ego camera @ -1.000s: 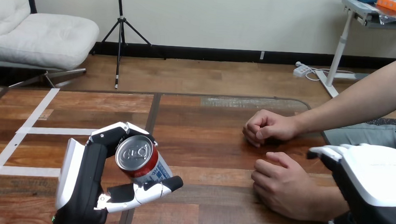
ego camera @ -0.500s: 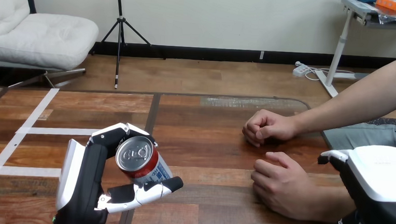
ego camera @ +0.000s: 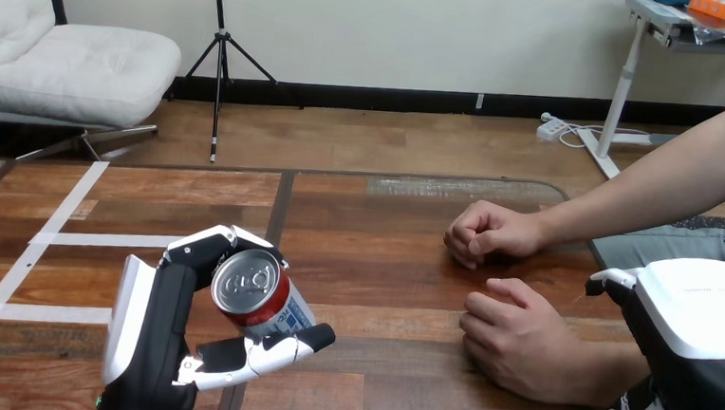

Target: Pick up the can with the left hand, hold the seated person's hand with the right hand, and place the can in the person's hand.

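In the head view, the robot's left hand [ego camera: 153,330], black with white shells, stands at the near left of the brown plank wooden table [ego camera: 386,225] and is grasping the red cylindrical metal can [ego camera: 256,298]. The can sits in the hollow of that hand, to the right of the palm. The jointed fingers [ego camera: 212,243] wrap over its far side and the thumb [ego camera: 269,350] crosses below it on the near side, touching its white and blue lower part. The can is tilted, with its silver top and pull tab turned up toward the camera. Whether its base touches the table cannot be told. White tape strips [ego camera: 64,208] run across the table to the left of this hand. The person's near hand [ego camera: 519,343] lies palm down on the table at the near right, loosely curled and well apart from the can, with bare wood between them. The person's far hand [ego camera: 485,233] rests farther back as a closed fist, its forearm running off to the right. The robot's right hand [ego camera: 702,345] shows its white back shell at the near right edge. It lies over the wrist of the person's near hand, just to the right of the knuckles. Whether it is grasping that wrist or only resting over it cannot be told.
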Available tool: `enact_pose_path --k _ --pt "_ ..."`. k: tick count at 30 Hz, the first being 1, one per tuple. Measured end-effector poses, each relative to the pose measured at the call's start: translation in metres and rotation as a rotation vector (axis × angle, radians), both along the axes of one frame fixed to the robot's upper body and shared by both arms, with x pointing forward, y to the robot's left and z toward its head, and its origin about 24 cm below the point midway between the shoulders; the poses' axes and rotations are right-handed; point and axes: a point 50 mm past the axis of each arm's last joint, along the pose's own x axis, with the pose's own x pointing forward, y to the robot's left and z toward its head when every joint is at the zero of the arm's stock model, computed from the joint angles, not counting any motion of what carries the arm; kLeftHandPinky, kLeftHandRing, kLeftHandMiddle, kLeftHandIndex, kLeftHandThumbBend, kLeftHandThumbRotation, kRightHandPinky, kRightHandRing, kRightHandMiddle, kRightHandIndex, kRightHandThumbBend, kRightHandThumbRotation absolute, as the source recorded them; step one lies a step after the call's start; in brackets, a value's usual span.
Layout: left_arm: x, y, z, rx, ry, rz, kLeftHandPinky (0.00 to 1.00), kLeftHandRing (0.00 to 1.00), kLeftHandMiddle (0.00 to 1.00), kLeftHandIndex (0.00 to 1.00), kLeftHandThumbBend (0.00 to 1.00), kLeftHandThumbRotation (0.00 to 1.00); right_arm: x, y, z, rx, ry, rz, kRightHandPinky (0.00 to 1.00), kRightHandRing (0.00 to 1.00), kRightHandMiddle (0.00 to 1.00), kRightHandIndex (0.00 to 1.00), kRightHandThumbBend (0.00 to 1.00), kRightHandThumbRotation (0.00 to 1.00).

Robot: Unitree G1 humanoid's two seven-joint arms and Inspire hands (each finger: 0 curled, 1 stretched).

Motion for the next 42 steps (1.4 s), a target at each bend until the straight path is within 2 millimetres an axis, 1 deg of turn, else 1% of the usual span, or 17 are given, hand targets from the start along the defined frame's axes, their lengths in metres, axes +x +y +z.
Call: enact_pose_path --k 7,16,28,42 --pt "0.0 0.0 0.0 -0.004 -0.001 -0.001 0.33 0.37 0.41 0.42 0.79 0.0 0.003 -0.002 -0.003 -0.019 0.015 -0.013 0.94 0.84 0.83 0.8 0.93 0.04" --pt "-0.001 0.0 -0.001 -0.007 -0.001 -0.002 0.33 0.37 0.41 0.42 0.79 0.0 0.008 -0.006 -0.008 -0.026 0.042 -0.031 0.94 0.84 0.83 0.79 0.91 0.05" --pt "-0.001 0.001 -0.002 -0.004 0.004 -0.001 0.33 0.37 0.41 0.42 0.79 0.0 0.016 -0.009 -0.018 -0.083 0.124 -0.031 0.98 0.86 0.84 0.81 0.87 0.11" --pt "-0.001 0.002 -0.003 -0.003 0.006 0.004 0.33 0.37 0.41 0.43 0.79 0.0 0.025 -0.009 -0.024 -0.11 0.182 -0.019 0.93 0.84 0.83 0.8 0.86 0.11"
